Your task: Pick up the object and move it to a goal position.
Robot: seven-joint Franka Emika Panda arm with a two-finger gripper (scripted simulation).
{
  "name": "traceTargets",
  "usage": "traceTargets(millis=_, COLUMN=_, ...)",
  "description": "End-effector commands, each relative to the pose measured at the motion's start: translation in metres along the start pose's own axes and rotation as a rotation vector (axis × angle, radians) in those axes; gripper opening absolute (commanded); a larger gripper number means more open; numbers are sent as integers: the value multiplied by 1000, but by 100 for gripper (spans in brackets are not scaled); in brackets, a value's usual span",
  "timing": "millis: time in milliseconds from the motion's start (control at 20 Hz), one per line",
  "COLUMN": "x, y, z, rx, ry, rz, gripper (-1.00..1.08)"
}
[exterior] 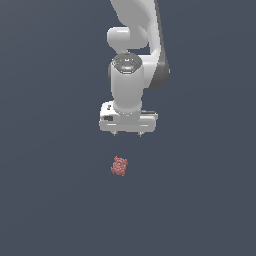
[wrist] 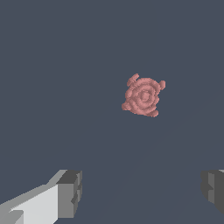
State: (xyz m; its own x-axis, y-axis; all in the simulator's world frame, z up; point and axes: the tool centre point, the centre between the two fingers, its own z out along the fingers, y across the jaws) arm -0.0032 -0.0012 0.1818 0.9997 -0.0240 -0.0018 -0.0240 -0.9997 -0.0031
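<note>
Wrist view shows the hand point(wrist: 140, 192) spread wide and empty, the object point(wrist: 143, 96) lying apart from its fingers point(wrist: 70, 192) on the worktop point(wrist: 52, 65), so dropping straight could miss it

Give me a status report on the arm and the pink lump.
Gripper open, empty, above the floor. Pink lump on the floor, not between the fingers. Nothing in the way.
</note>
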Motion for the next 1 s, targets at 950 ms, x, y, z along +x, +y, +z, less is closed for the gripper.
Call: traceTargets(millis=950, x=17, y=2, z=-2, rx=-16, ry=22, rz=-9, gripper=100)
